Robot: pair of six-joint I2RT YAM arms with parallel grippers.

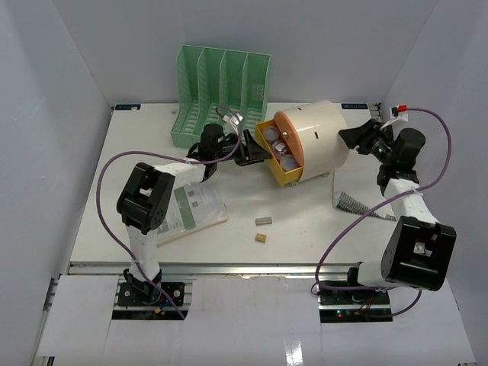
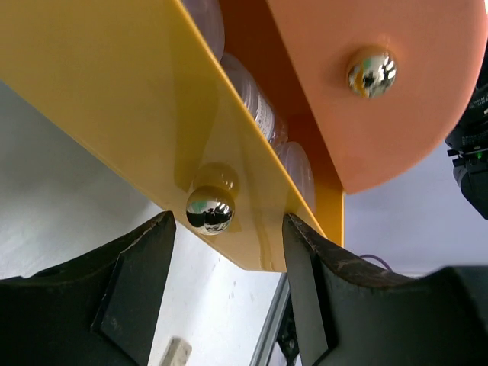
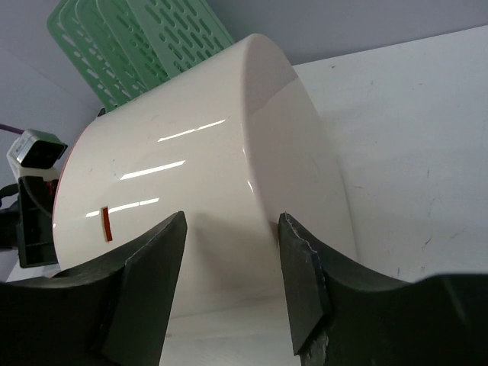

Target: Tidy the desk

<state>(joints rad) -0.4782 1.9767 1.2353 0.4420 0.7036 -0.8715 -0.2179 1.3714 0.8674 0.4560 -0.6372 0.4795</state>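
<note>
The desk (image 1: 305, 221) is a white tabletop. On it lies a cream cylindrical drawer box (image 1: 320, 141) on its side, its yellow drawer (image 1: 278, 158) pulled out with small bottles (image 1: 284, 151) inside. My left gripper (image 1: 248, 149) is open at the drawer's front. In the left wrist view the drawer's chrome knob (image 2: 210, 210) sits just beyond the spread fingertips of that gripper (image 2: 229, 229), untouched. My right gripper (image 1: 354, 137) is open at the box's rear. Its wrist view shows the gripper (image 3: 232, 229) apart in front of the box's cream wall (image 3: 206, 175).
A green slotted file rack (image 1: 221, 91) stands at the back, left of the box. A booklet (image 1: 194, 210) lies under the left arm. Two small blocks (image 1: 264, 220) (image 1: 261, 238) lie mid-desk near the front. A grey ribbed item (image 1: 349, 202) is beside the right arm.
</note>
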